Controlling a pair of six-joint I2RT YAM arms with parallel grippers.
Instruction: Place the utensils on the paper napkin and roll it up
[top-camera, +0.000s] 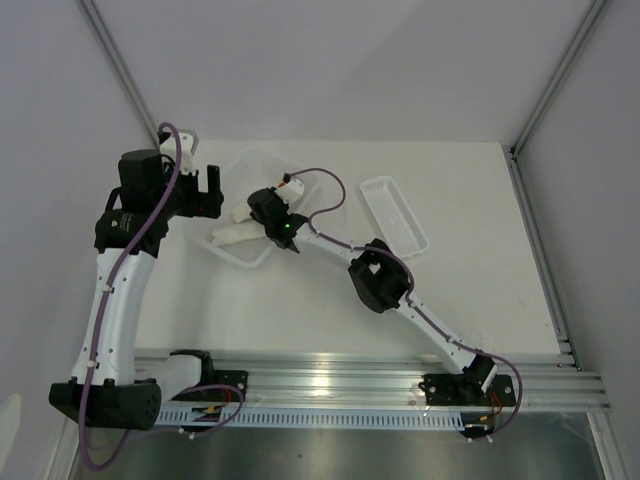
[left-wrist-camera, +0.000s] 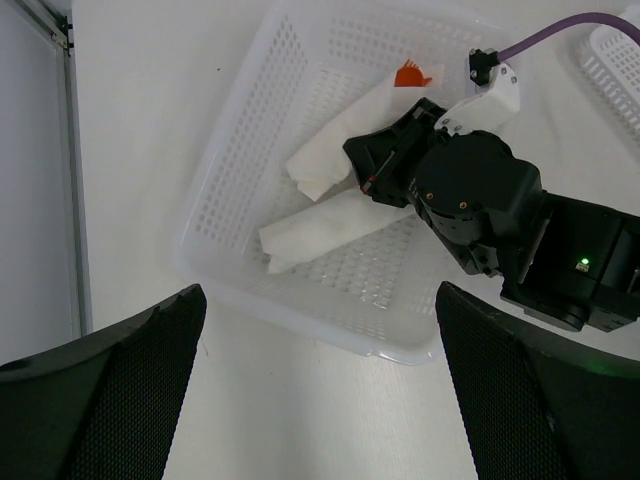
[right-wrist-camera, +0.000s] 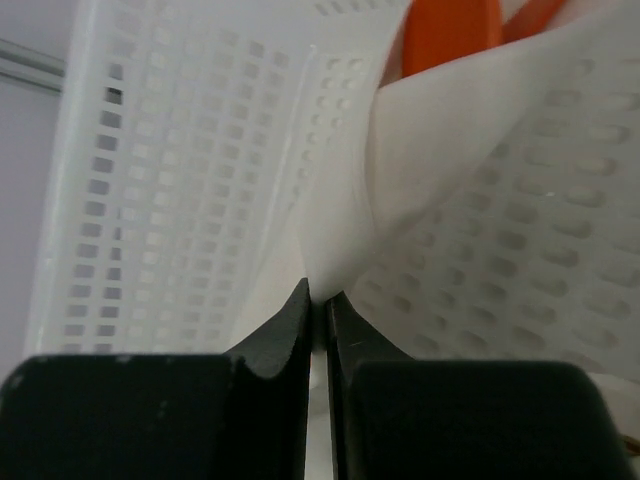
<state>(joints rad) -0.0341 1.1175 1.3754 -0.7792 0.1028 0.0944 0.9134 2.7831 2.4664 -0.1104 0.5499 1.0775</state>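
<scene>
Both arms: white tubular links with black motor housings at the joints. Left arm (top-camera: 113, 300), right arm (top-camera: 440, 338). A purple cable (left-wrist-camera: 570, 20) runs along each arm. The right elbow housing carries a white heart-shaped mark (top-camera: 372, 268). The right wrist has a green indicator light (left-wrist-camera: 583, 263). Left gripper (left-wrist-camera: 320, 295) fingers (left-wrist-camera: 110, 390): black, broad, dimple-textured. Right gripper (right-wrist-camera: 318, 300) fingers (right-wrist-camera: 285, 350): smooth black, tapered.

The paper napkin (left-wrist-camera: 345, 130) is looking matt, soft and lightly creased, while the utensils (right-wrist-camera: 450, 30) are shining as smooth orange plastic. The basket (left-wrist-camera: 235, 170) is showing glossy, perforated white plastic. The left claw (left-wrist-camera: 320, 295) is presenting finely textured matt black pads (left-wrist-camera: 120, 390). The bench (top-camera: 330, 310) is appearing smooth matt white, its near rail (top-camera: 350, 385) gleaming as brushed metal.
</scene>
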